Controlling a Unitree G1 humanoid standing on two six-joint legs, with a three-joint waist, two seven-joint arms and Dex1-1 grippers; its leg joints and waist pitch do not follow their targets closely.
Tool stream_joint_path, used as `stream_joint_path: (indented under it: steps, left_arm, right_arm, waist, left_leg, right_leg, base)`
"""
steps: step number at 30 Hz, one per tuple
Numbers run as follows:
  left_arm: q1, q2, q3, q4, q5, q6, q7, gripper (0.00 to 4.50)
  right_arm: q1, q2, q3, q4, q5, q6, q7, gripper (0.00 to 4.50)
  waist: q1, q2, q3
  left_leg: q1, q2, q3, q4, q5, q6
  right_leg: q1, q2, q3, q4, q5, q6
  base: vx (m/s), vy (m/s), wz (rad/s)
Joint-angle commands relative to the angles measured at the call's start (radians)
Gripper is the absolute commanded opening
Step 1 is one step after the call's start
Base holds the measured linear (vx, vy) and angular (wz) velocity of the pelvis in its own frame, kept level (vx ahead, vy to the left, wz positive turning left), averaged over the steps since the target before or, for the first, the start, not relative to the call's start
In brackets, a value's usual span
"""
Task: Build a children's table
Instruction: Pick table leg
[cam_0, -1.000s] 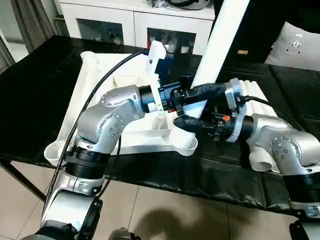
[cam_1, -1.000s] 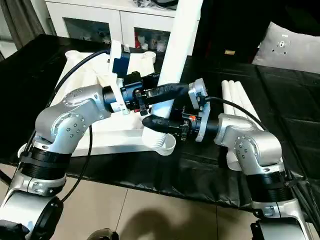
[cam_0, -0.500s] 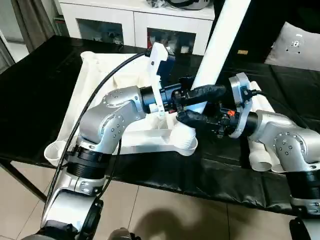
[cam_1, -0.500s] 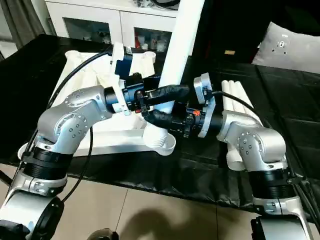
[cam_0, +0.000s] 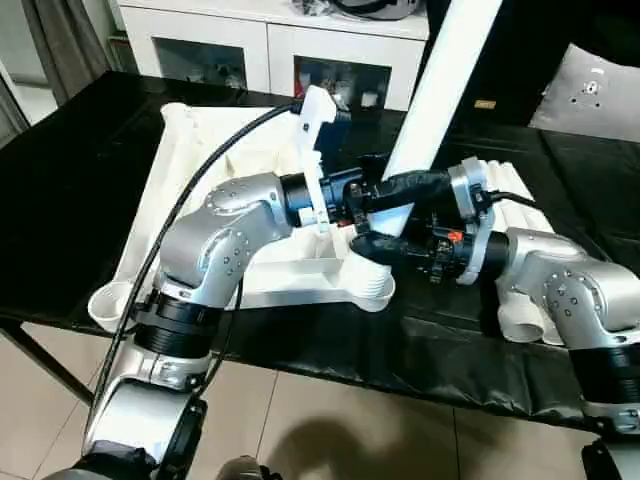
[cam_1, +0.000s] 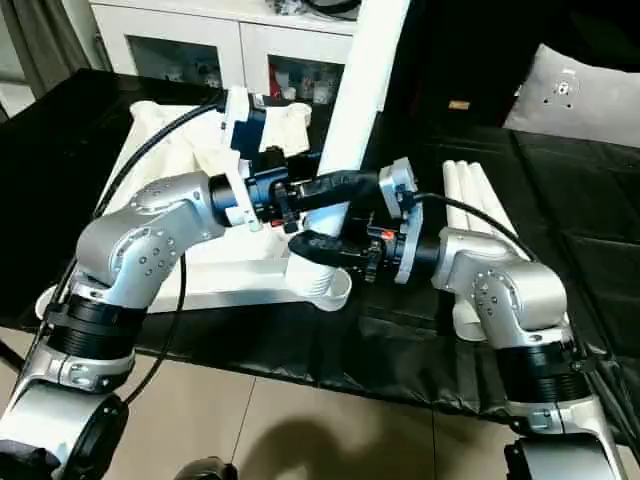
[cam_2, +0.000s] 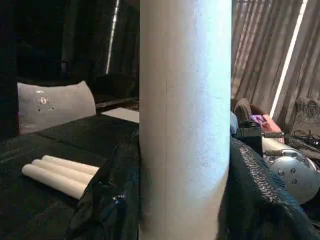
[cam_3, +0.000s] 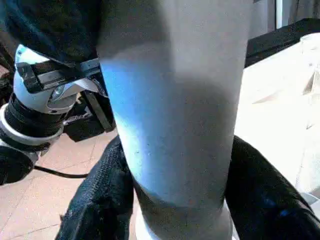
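The white table top (cam_0: 215, 190) lies upside down on the black desk (cam_0: 70, 160), close to the desk's front edge. Its ribs face up. A round socket (cam_0: 372, 283) at its front corner holds the bottom end of a long white leg (cam_0: 440, 85). The leg stands up from the socket and leans a little.

The left gripper (cam_0: 385, 190) is wrapped around the leg, with a black finger on each side of it. The right gripper (cam_0: 388, 228) grasps the same leg just below, right above the socket. Its black fingers (cam_3: 92, 200) press on both sides of the leg.

More white legs (cam_0: 525, 260) lie side by side on the desk, next to the right arm. A white cabinet (cam_0: 270, 45) stands behind the desk.
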Motion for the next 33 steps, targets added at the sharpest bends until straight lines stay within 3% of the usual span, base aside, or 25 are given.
stream_joint_path:
  steps: [1,6,18,20,22,25,33]
  left_arm:
    - [-0.009,-0.003,-0.005,-0.001,0.007,-0.011,-0.002,1.87]
    - [-0.007,-0.004,-0.005,-0.004,0.007,-0.009,-0.001,1.87]
    - [0.010,-0.022,0.000,-0.035,-0.023,0.026,0.013,1.87]
    - [0.020,-0.042,0.020,-0.076,-0.091,0.066,0.003,2.57]
    - [0.025,-0.065,0.045,-0.110,-0.171,0.115,-0.002,2.56]
    - [0.032,-0.085,0.053,-0.142,-0.235,0.150,-0.012,2.99]
    - [0.030,-0.110,0.022,-0.125,-0.171,0.133,0.021,3.71]
  right_arm:
    - [0.000,0.000,-0.009,-0.013,0.015,0.010,0.006,2.15]
    - [0.002,0.000,-0.010,-0.017,0.025,0.020,0.011,1.95]
    - [0.008,0.009,-0.011,0.002,0.005,0.011,-0.019,1.93]
    - [0.008,0.008,-0.007,0.011,-0.007,0.009,-0.030,1.93]
    - [0.006,0.018,-0.011,0.017,-0.009,0.002,-0.040,1.93]
    - [0.002,0.035,-0.013,0.025,-0.009,-0.004,-0.050,1.92]
    - [0.006,0.078,-0.012,0.024,-0.026,-0.037,-0.092,1.91]
  waist:
    - [0.004,-0.011,-0.077]
    - [0.004,-0.012,-0.078]
    - [0.004,-0.012,-0.078]
    - [0.003,-0.012,-0.079]
    - [0.004,-0.013,-0.078]
    - [0.004,-0.013,-0.077]
    - [0.002,-0.008,-0.074]
  left_leg:
    - [0.019,0.025,0.004,-0.051,-0.070,0.040]
    - [0.019,0.024,0.004,-0.049,-0.064,0.043]
    - [0.019,0.025,0.004,-0.050,-0.067,0.039]
    - [0.018,0.025,0.004,-0.049,-0.064,0.039]
    - [0.018,0.023,0.005,-0.049,-0.067,0.041]
    - [0.017,0.023,0.005,-0.049,-0.074,0.043]
    - [0.020,0.026,0.003,-0.053,-0.098,0.024]
  right_leg:
    - [0.055,-0.064,0.033,-0.066,0.103,-0.253]
    - [0.055,-0.064,0.033,-0.065,0.113,-0.253]
    - [0.056,-0.064,0.033,-0.065,0.106,-0.252]
    - [0.055,-0.064,0.033,-0.062,0.117,-0.261]
    - [0.055,-0.065,0.032,-0.064,0.113,-0.270]
    - [0.054,-0.064,0.032,-0.064,0.101,-0.269]
    - [0.051,-0.064,0.033,-0.073,0.036,-0.236]
  base:
    - [0.000,0.000,0.00]
    - [0.000,0.000,0.00]
    - [0.000,0.000,0.00]
    - [0.000,0.000,0.00]
    - [0.000,0.000,0.00]
    - [0.000,0.000,0.00]
    - [0.000,0.000,0.00]
